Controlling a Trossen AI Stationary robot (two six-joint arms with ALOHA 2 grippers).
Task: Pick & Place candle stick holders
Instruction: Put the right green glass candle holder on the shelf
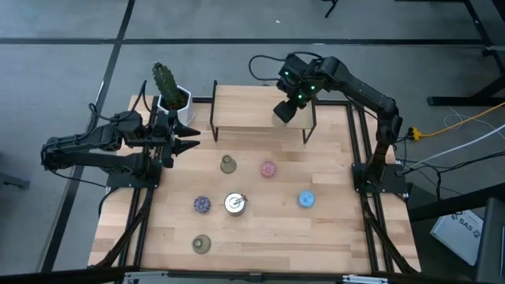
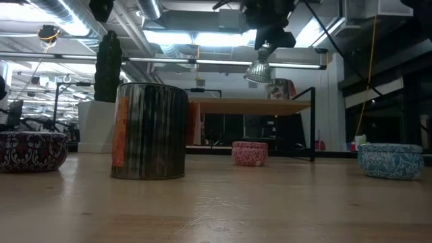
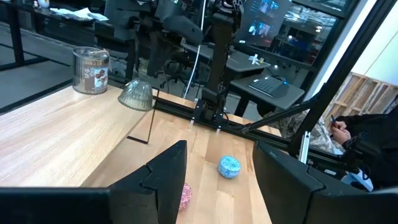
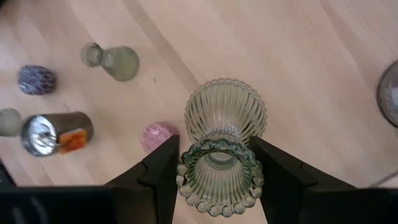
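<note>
Right claw (image 4: 214, 171) gripping a ribbed green candle stick holder (image 4: 222, 140) above the raised shelf (image 1: 260, 118).
Left claw (image 1: 188, 139) waits part-open, empty, at the worktop's (image 1: 260, 237) edge beside the cactus pot (image 1: 175, 101).

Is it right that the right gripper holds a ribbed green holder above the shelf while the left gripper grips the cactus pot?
Not quite. The left gripper grips nothing; it hangs open beside the cactus pot, as the high view shows. The right gripper does hold the ribbed green holder above the shelf.
</note>
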